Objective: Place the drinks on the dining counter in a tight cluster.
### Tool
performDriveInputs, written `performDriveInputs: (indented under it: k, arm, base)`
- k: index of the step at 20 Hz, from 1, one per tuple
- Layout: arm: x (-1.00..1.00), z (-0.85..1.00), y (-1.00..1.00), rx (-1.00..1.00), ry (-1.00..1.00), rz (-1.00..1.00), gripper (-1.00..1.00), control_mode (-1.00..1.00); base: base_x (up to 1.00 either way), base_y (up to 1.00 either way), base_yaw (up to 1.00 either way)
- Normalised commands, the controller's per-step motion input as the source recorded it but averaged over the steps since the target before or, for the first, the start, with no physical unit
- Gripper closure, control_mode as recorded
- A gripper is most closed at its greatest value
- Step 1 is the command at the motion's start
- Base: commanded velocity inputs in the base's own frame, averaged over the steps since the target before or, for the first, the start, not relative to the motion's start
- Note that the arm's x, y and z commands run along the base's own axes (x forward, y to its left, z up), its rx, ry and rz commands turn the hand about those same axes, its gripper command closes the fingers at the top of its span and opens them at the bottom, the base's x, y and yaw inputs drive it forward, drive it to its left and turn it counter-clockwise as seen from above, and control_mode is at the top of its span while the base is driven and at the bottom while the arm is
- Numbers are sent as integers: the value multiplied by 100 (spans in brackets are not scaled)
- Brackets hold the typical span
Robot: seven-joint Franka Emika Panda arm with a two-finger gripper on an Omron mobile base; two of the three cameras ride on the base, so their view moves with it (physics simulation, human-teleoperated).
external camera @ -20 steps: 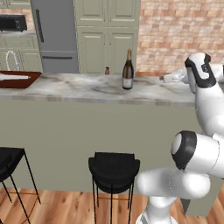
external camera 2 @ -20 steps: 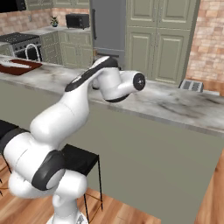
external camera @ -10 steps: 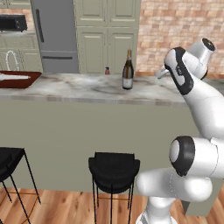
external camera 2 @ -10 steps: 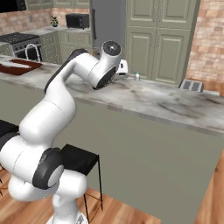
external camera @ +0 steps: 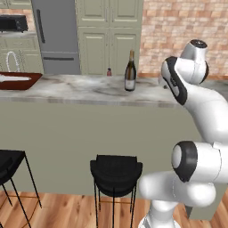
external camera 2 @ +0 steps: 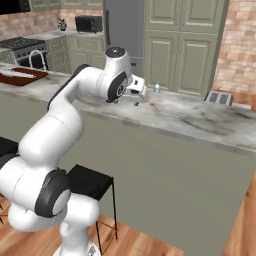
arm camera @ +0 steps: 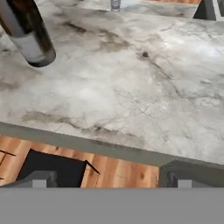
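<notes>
Veined marble dining counter (external camera: 89, 91), tall dark glass wine bottle (external camera: 130, 72), gripper (arm camera: 109, 178) spread wide, empty

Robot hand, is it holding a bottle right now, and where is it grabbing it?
Nothing is held. The end effector is open above the dining counter, apart from the wine bottle.

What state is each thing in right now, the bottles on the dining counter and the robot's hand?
Wine bottle: upright on the dining counter, free of any grip.
Maroon bottle: upright, behind and left of the wine bottle, apart from it.
Water bottle: upright near the far edge, capped.
Hand: open, empty, over the counter.
</notes>
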Motion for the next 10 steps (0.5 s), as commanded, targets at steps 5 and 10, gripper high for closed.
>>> performDriveInputs:
  k: [5,10]
  arm:
    - [-80,3,-21,4,-2,-23,-100,-100]
    - [-100,0,-1,1,0,-6,-100,-100]
  base:
    - [0,0,0]
    - [0,0,0]
